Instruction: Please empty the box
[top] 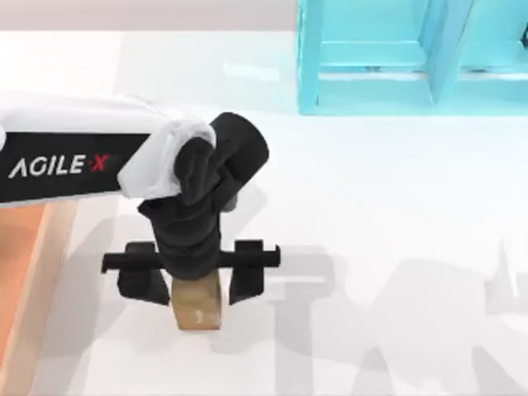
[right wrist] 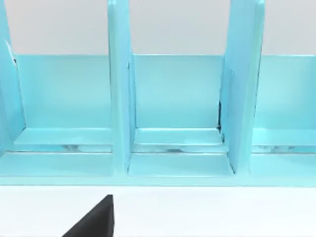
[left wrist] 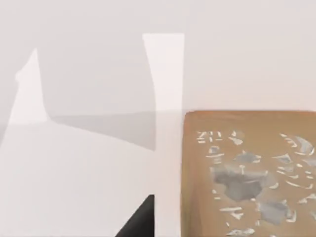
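The box (top: 51, 280) lies at the table's left edge, showing an orange-brown floor and a tan rim. A small tan-gold cube (top: 198, 312) rests on the white table to the right of the box, outside it. My left gripper (top: 196, 290) hangs over the cube, open, with one black finger on each side and a gap to each. The left wrist view has the cube (left wrist: 247, 173) close up, its top face flecked grey, beside one dark fingertip (left wrist: 140, 224). One dark fingertip (right wrist: 94, 222) of my right gripper faces the shelf unit.
A turquoise shelf unit (top: 379, 58) stands at the back right of the table, with upright dividers and open compartments (right wrist: 177, 94). White tabletop spreads to the right of the cube and in front of the shelf.
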